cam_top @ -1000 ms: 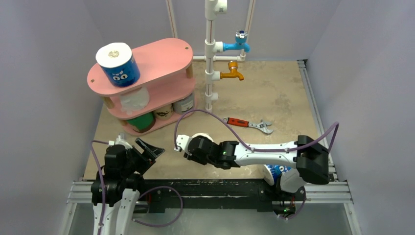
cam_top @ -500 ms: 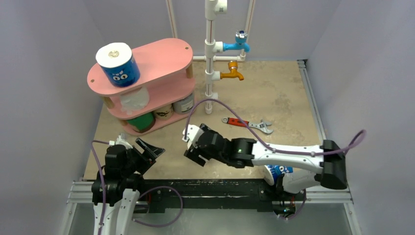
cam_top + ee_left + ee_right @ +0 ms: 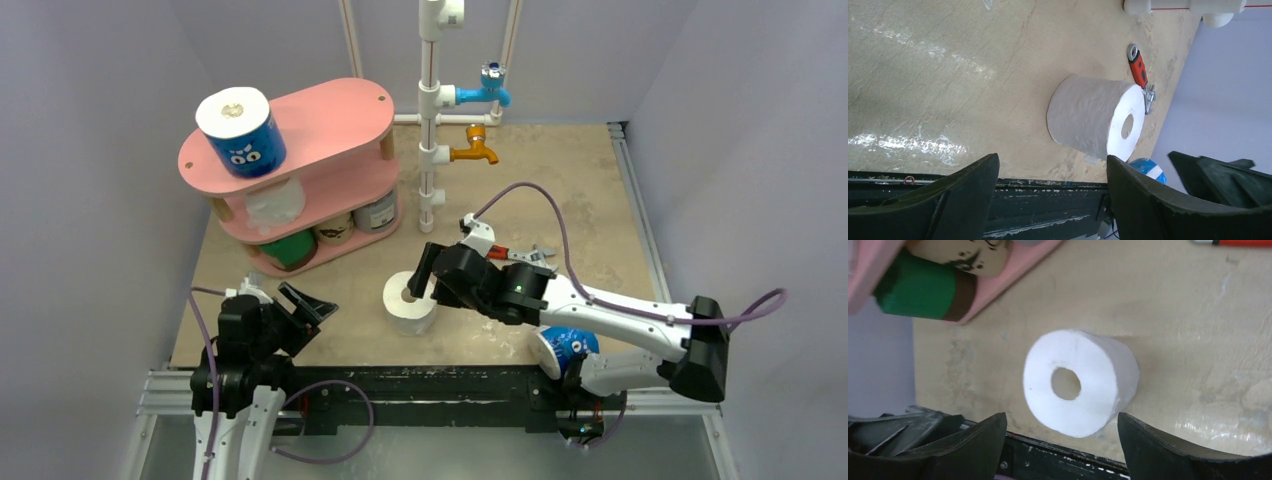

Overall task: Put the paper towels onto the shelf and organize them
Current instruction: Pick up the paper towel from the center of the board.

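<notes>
A bare white paper towel roll (image 3: pixel 411 300) stands upright on the table, core hole up, free of both grippers. My right gripper (image 3: pixel 425 282) hangs just right of it and above, open and empty; in the right wrist view the roll (image 3: pixel 1080 382) lies beyond the open gripper (image 3: pixel 1060 416). My left gripper (image 3: pixel 305 305) is open and empty at the front left, facing the roll (image 3: pixel 1093 117). The pink shelf (image 3: pixel 320 115) carries a blue printed roll (image 3: pixel 240 130) on top, a white roll (image 3: pixel 275 203) on the middle tier, and green (image 3: pixel 290 248), brown (image 3: pixel 335 228) and grey (image 3: pixel 375 212) rolls on the bottom.
Another blue roll (image 3: pixel 565 345) lies by the right arm's base. A red-handled wrench (image 3: pixel 535 253) lies behind the right arm, partly hidden. The white pipe frame (image 3: pixel 430 150) with blue and orange taps stands right of the shelf. Grey walls enclose the table.
My right gripper opened and let go of the white roll, which now stands on the table. The right arm drew back to the right. The left arm stayed still.
</notes>
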Motion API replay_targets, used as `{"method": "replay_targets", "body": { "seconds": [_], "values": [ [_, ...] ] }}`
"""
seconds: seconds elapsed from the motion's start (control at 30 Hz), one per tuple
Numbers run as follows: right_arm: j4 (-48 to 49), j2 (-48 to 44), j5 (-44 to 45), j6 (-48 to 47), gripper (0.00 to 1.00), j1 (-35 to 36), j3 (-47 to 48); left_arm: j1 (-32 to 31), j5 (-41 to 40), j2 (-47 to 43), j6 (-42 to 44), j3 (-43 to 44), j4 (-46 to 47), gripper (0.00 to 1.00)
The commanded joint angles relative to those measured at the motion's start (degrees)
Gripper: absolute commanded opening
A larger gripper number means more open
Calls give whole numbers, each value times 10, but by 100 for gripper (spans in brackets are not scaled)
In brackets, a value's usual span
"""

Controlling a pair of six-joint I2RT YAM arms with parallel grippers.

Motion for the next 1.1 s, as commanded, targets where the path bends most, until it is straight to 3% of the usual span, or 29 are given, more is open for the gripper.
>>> {"method": "replay_targets", "body": {
  "seconds": [0.0, 0.23, 0.7, 1.07],
  "values": [
    [-74, 56, -25, 147, 81, 3, 7, -2, -13, -3, -3, 16, -13, 77],
    [-32, 58, -35, 162, 76, -29, -57, -2, -24, -9, -6, 21, -39, 77],
    [-2, 65, -42, 151, 76, -32, -59, -3, -27, -15, -13, 12, -44, 77],
    [25, 146, -96, 104, 71, -32, -34, -3, -27, -20, -11, 7, -48, 77]
  ]
}}
